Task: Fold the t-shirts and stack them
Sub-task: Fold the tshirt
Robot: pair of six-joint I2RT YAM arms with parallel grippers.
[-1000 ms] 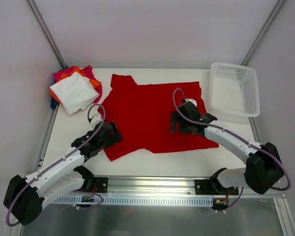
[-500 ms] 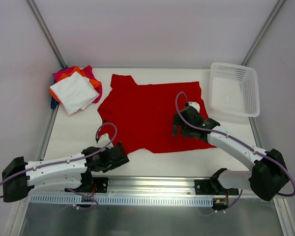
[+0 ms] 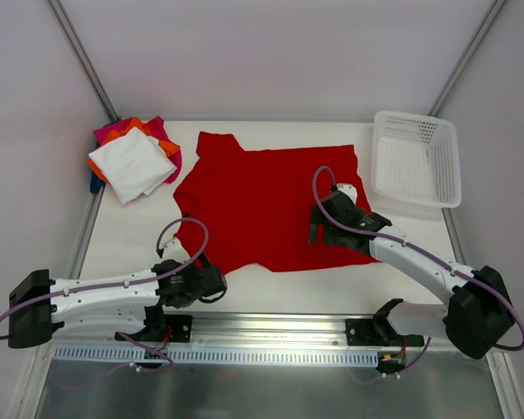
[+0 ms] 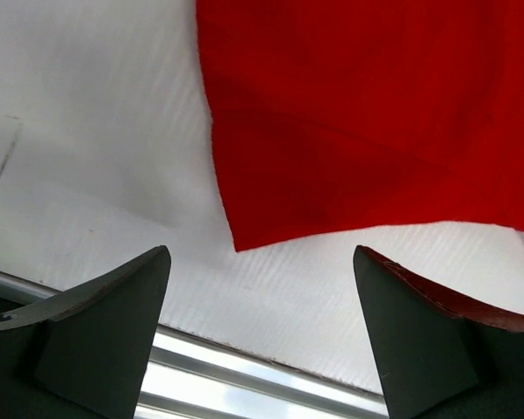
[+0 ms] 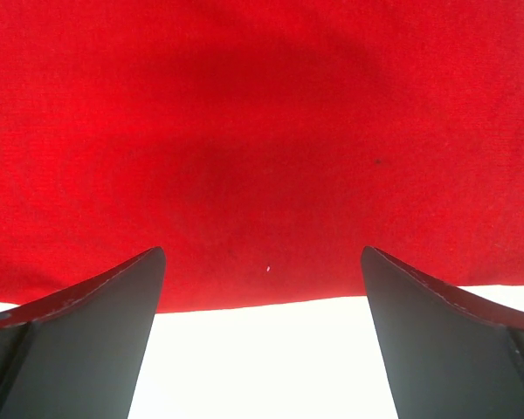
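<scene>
White tabletop (image 3: 131,240), red t-shirt (image 3: 262,196) spread flat mid-table, long side running left to right. Looks like the left gripper (image 3: 211,281) is nearest the shirt's near-left corner, hanging just off it with jaws wide apart. Over the near hem, the right gripper (image 3: 317,227) is gaping too, empty. Far left is the folded stack (image 3: 133,161), far right the basket (image 3: 417,116), neither in the way.

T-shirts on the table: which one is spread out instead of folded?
The red t-shirt, lying open mid-table; the white t-shirt tops a folded pile at the far left.
</scene>
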